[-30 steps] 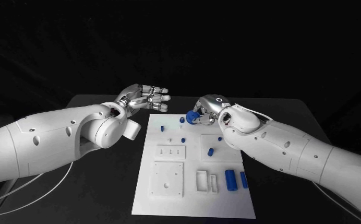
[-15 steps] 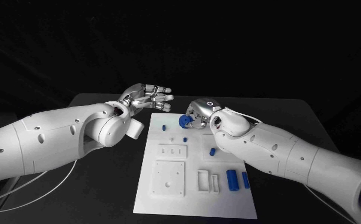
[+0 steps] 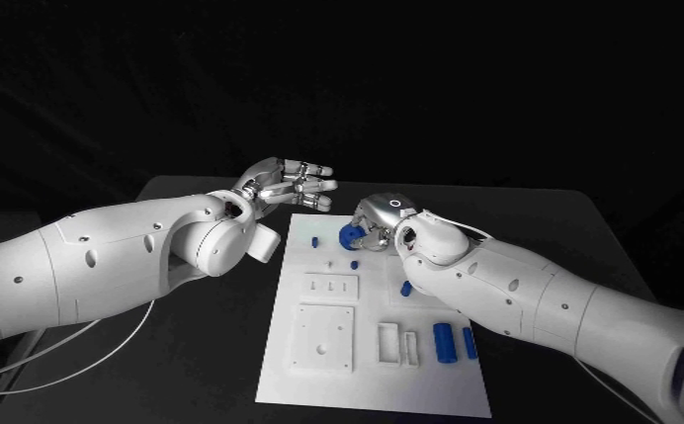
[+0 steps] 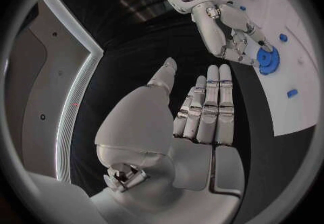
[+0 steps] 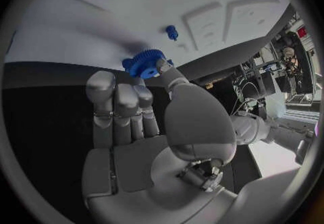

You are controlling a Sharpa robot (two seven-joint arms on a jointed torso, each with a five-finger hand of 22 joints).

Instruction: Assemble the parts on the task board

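Head view: the right robot hand (image 3: 378, 218) has shifted left, pinching the blue gear (image 3: 351, 235) over the task board's (image 3: 374, 384) far end. Left wrist view: the left robot hand (image 4: 202, 108), fingers straight and side by side, holds nothing. Right wrist view: the gear sits at the fingertips (image 5: 164, 65).

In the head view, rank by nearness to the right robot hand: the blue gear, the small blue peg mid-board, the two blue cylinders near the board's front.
1. Blue gear, held in the right robot hand.
2. Small blue peg, mid-board.
3. Two blue cylinders, front right, farthest.
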